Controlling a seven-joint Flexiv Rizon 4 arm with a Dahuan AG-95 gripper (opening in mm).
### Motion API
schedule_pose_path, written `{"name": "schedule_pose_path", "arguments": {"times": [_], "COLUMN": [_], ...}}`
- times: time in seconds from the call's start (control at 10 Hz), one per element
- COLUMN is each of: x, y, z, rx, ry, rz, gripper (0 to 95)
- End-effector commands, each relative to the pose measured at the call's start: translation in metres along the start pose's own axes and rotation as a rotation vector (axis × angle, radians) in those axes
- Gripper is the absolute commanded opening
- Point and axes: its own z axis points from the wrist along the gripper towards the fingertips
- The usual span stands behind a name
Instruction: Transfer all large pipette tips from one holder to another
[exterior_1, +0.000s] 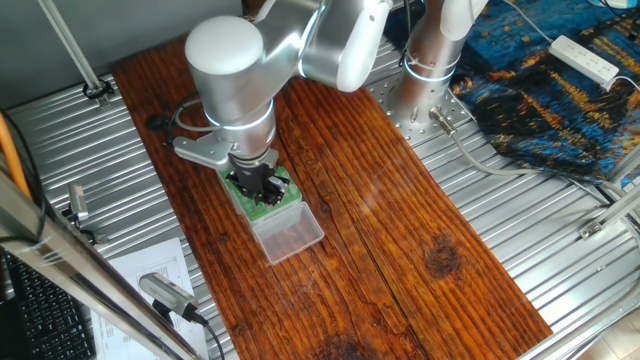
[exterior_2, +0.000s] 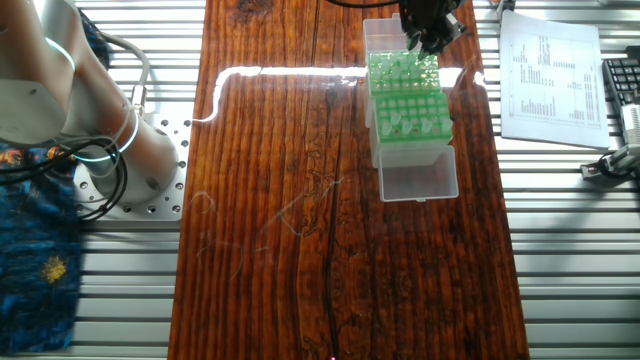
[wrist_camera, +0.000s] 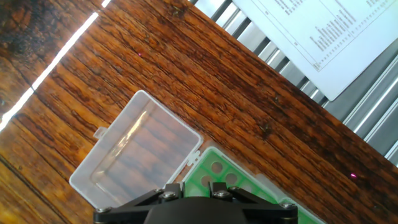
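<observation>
Seemingly, a pick is being set up, the gripper (exterior_2: 428, 35) being poised over the green rack (exterior_2: 408, 100), its opening hidden, precise descent needed.

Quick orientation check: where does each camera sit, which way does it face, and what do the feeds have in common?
One fixed view: high, facing the arm's base; the arm hides most of the green rack, gripper over it.
The other fixed view: overhead, from the opposite side; arm base at left, gripper at top.
Hand view: looks down past the gripper's body.
All three share the open clear lid and the wooden table.
</observation>
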Motion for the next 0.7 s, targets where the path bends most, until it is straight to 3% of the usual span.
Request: {"name": "schedule_pose_path", "arguments": {"times": [0.1,0.7], "x": [0.0004,0.0004], "y": [-0.0003,-0.0008], "z": [-0.0006,0.0015], "rx": [0.001,0.002], "ry": [0.000,0.002], "rz": [0.003,0.007], "gripper": [19.0,19.0]}}
